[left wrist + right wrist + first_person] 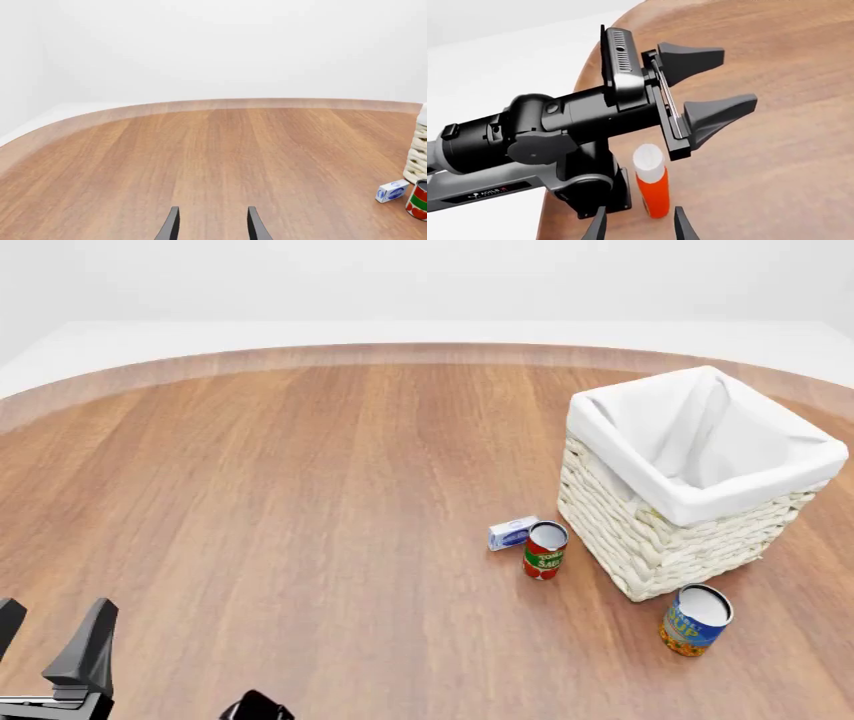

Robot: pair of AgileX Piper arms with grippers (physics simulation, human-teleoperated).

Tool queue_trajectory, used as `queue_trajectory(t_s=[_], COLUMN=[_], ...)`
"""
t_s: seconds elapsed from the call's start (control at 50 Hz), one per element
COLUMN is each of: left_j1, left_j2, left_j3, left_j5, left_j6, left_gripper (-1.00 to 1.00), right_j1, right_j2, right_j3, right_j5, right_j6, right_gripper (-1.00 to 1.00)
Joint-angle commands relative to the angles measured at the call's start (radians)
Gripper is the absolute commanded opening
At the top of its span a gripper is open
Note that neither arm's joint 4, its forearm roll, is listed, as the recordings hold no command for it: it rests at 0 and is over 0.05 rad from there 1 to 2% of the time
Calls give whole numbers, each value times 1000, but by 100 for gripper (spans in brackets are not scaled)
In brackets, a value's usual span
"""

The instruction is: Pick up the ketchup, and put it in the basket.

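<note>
Two right fingers (598, 227) straddle open air just before the ketchup (652, 182).

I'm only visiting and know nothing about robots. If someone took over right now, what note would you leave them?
Left hand: open, empty.
Right hand: open, empty, pointed at the ketchup.
Ketchup: upright on the table beside the left arm, outside the front view.
Basket: on the table's right side, nothing visible inside.
Done: nothing yet.
Left: grip ketchup, lift, carry to basket, release.
</note>
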Motion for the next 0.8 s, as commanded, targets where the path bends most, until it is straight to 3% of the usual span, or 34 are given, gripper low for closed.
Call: queue_trajectory(t_s=[0.02, 0.8], left_j1=[0, 0], left_j2=[0, 0], left_j3=[0, 0], left_j5=[0, 0], left_j6=[0, 0], left_gripper=[100, 100], right_j1=[6, 4], right_j2=[9, 49], right_j3=[-19, -76], right_j5=[7, 23], right_j6=[-2, -5], right_gripper=[100, 100])
